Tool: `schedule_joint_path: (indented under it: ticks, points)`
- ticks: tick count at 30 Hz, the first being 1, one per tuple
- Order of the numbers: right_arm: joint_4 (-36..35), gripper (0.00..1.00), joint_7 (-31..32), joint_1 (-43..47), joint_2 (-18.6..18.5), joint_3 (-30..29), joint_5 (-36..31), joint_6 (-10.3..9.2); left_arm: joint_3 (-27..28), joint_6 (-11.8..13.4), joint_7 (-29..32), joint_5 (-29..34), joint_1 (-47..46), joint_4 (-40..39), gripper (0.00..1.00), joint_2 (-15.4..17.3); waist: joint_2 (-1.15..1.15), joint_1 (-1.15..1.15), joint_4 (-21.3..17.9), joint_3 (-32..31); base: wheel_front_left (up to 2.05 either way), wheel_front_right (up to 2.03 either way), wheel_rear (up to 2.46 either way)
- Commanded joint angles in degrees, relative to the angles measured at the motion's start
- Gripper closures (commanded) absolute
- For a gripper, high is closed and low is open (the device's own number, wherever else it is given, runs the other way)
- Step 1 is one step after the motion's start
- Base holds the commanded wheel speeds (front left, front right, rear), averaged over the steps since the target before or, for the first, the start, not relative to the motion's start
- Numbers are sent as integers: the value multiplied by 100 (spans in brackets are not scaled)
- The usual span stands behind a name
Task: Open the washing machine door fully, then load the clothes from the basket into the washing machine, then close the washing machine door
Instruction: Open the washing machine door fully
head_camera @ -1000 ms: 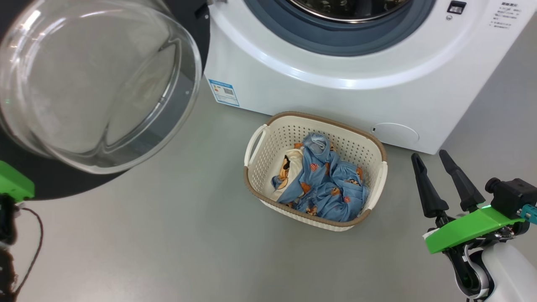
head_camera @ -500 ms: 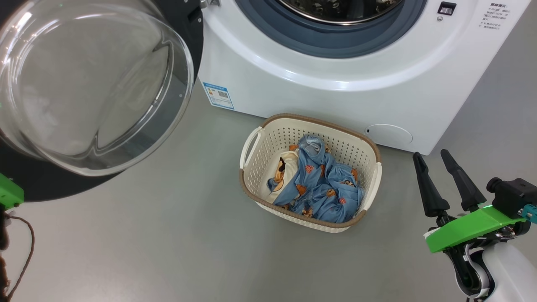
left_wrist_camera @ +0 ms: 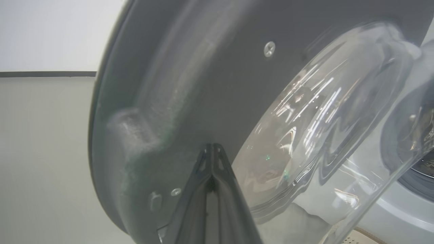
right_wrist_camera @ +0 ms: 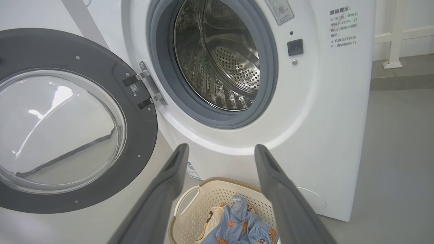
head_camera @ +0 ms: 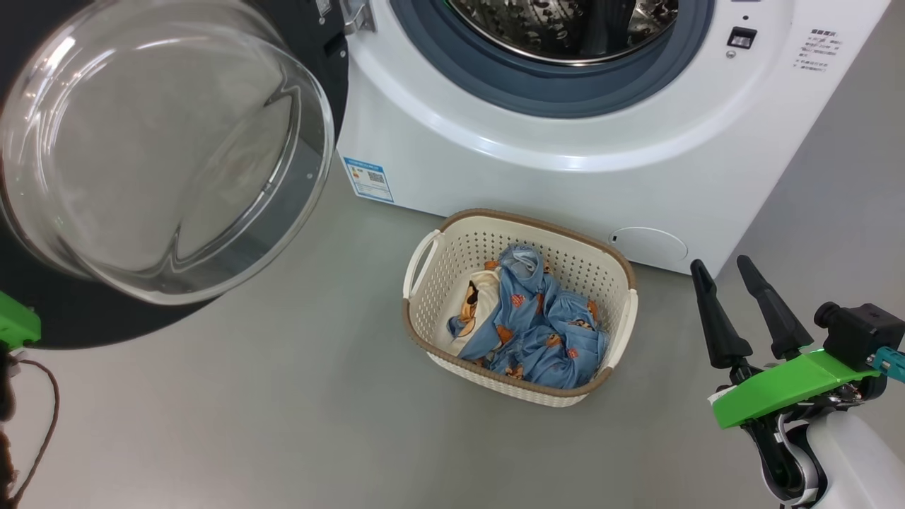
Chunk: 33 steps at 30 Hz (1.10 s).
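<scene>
The left gripper is pinched shut on nothing, its tips right up at the grey inner face of the washing machine door, which stands swung open. The right gripper hangs spread wide and empty near the basket. The clothes lie in that basket, in front of the washing machine.

Bright, even light; soft glare.

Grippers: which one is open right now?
The right gripper: its two dark fingers stand spread apart, right of the basket. The left gripper has its fingers pressed together, pointing at the washing machine door.
</scene>
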Motion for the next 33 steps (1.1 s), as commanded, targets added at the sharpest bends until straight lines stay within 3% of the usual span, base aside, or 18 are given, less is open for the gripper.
schedule_joint_path:
  ticks: [1, 17, 18, 20, 21, 33]
  points:
    - [-136, 0, -70, 27, -35, 91, 16, 26, 168, -21, -82, -37, -1, -188, 100, 416, 0, 0, -21, -14, 0, 0, 0]
    - [-152, 0, -70, 214, -28, 116, 25, 26, 379, -50, -274, -375, 1007, -1521, 100, 321, 0, 0, -315, -367, 0, 0, 0]
    - [-170, 0, -70, 230, -24, 106, 21, 26, 383, -33, -282, -381, 1067, -1651, 88, 315, 0, 0, -334, -401, 0, 0, 0]
    - [-204, 0, -70, 282, -12, 103, 26, 26, 367, 24, -259, -377, 1210, -1931, 24, 294, 0, 0, -369, -465, 0, 0, 0]
    - [-218, 0, -70, 305, -7, 113, 29, 26, 352, 62, -244, -363, 1284, -2081, 0, 289, 0, 0, -392, -490, 0, 0, 0]
    - [-301, 0, -70, 495, 90, 209, 20, 26, 165, 487, -45, -340, 2230, -4144, 0, 15, 0, 0, -799, -847, 0, 0, 0]
